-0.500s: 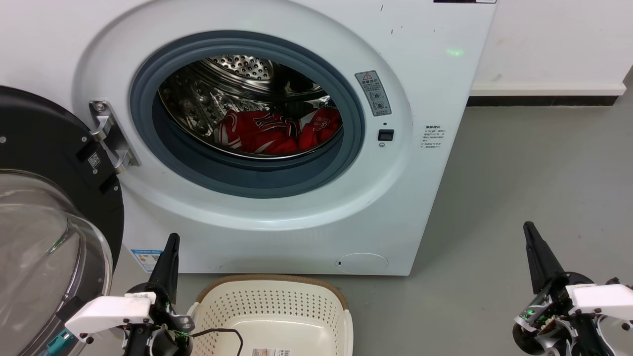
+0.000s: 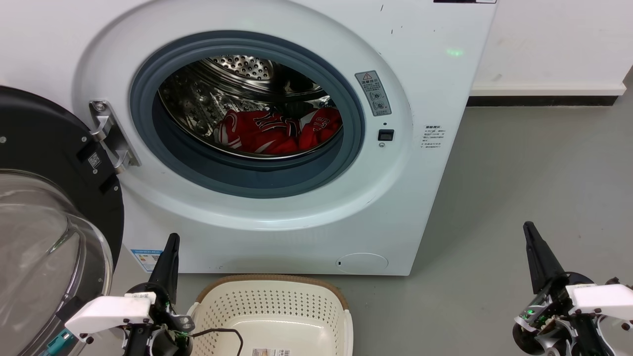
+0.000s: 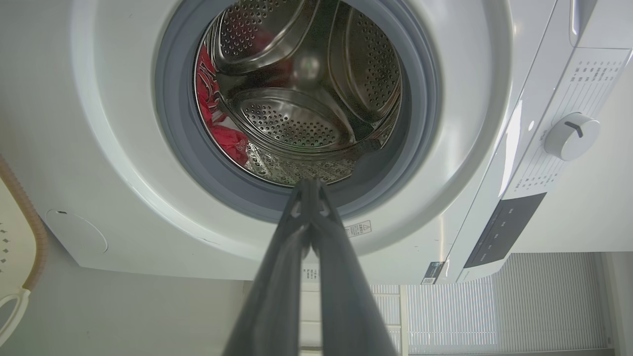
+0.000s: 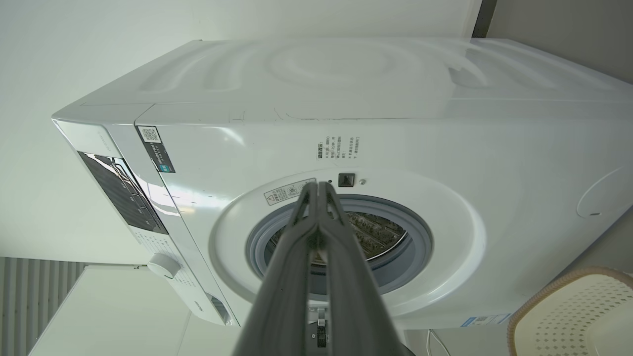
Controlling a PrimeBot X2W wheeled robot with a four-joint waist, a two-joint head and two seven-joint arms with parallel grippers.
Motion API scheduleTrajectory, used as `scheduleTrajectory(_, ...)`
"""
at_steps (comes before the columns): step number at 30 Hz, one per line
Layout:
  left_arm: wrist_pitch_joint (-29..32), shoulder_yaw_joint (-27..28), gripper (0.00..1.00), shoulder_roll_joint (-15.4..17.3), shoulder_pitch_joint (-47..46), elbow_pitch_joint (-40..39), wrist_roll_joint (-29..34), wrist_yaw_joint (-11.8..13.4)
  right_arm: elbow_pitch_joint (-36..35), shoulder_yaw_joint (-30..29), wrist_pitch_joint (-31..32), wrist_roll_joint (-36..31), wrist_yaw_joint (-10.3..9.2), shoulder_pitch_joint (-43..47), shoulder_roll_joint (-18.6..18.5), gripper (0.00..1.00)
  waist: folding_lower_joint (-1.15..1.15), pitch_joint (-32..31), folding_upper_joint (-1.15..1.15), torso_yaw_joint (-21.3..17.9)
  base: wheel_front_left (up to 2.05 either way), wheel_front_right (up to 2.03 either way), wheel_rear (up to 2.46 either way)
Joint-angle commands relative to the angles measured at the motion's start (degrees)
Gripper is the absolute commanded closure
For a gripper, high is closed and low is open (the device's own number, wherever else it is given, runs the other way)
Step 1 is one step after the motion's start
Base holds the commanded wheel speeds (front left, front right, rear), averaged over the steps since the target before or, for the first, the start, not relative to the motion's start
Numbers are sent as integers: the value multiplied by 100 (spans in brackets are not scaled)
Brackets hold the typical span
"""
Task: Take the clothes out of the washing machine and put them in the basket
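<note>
The washing machine [image 2: 435, 74] stands on the floor [image 2: 519, 173]. Its round door [image 2: 44, 237] is swung wide open to the left, so the way in is free. The red clothes [image 2: 277, 133] lie in a heap at the bottom of the shiny drum [image 2: 237, 69], a little to the right. None of them are out yet.

The basket [image 2: 269, 278] sits on the floor right in front of the machine, just under the opening. That is a good spot, because clothes pulled out have only a short way to drop. It has no clothes in it.

The left tool [image 2: 171, 242] waits low by the basket's left side. The right tool [image 2: 529, 230] waits low out on the right, well away from the machine. Both point up toward the machine. Each tool has its two fingers pressed together and holds nothing.

I think the job is just starting. A tool will need to spread its fingers, reach through the opening and pinch the cloth. The soft clothes may hang down and drag on the grey ring [image 2: 247, 183] on the way out.
</note>
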Motion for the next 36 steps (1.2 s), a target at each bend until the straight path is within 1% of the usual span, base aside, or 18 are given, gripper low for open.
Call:
scheduleTrajectory(1, 7, 13, 100, -13, -40, 3, 9, -14, 7, -1, 5, -28, 0, -75, 21, 100, 0, 0, 0, 0, 0, 0, 0)
scheduleTrajectory(5, 7, 13, 100, -13, -40, 3, 9, -14, 7, 0, 4, -27, -1, -75, 21, 100, 0, 0, 0, 0, 0, 0, 0)
scheduleTrajectory(6, -1, -3, 0, -1, 9, 18, 0, 1, 15, 0, 0, 1, 1, 9, 0, 0, 0, 0, 0, 0, 0, 0, 0)
scheduleTrajectory(10, -53, -26, 0, -12, 108, 86, 45, 2, 118, 31, -52, -14, 0, 104, 4, 0, 0, 1, 0, 0, 0, 0, 0)
scheduleTrajectory(14, -173, 8, 0, -11, 134, 2, 302, 16, 136, 46, -172, -154, 0, 136, 4, 0, 0, 4, 0, 1, 0, 0, 0)
scheduleTrajectory(17, -259, 25, 0, -11, 152, -96, 596, 47, 127, 29, -258, -439, 0, 152, 4, 0, 0, 6, 0, 0, 0, 0, 0)
scheduleTrajectory(21, -369, -6, 0, -11, 191, -258, 1081, 137, 6, 18, -368, -991, 0, 178, 5, 0, 0, 13, 0, -1, 0, 0, 0)
scheduleTrajectory(27, -525, -110, 0, -10, 267, -467, 1875, 303, -365, 71, -526, -1944, 0, 253, 5, 0, 0, 24, 0, -2, 0, 0, 0)
scheduleTrajectory(28, -599, -165, 0, -10, 301, -546, 2260, 393, -534, 129, -598, -2424, 0, 295, 5, 0, 0, 29, 0, 0, 0, 0, 0)
scheduleTrajectory(31, -670, -217, 0, -9, 332, -616, 2628, 479, -667, 212, -670, -2910, 0, 337, 5, 0, 0, 34, 0, 2, 0, 0, 0)
scheduleTrajectory(32, -670, -217, 0, -9, 332, -616, 2628, 479, -667, 212, -670, -2910, 0, 337, 5, 0, 0, 34, 0, 2, 0, 0, 0)
scheduleTrajectory(36, -763, -297, 0, -9, 361, -701, 3092, 589, -811, 297, -762, -3533, 0, 396, 6, 0, 0, 40, 0, 6, 0, 0, 0)
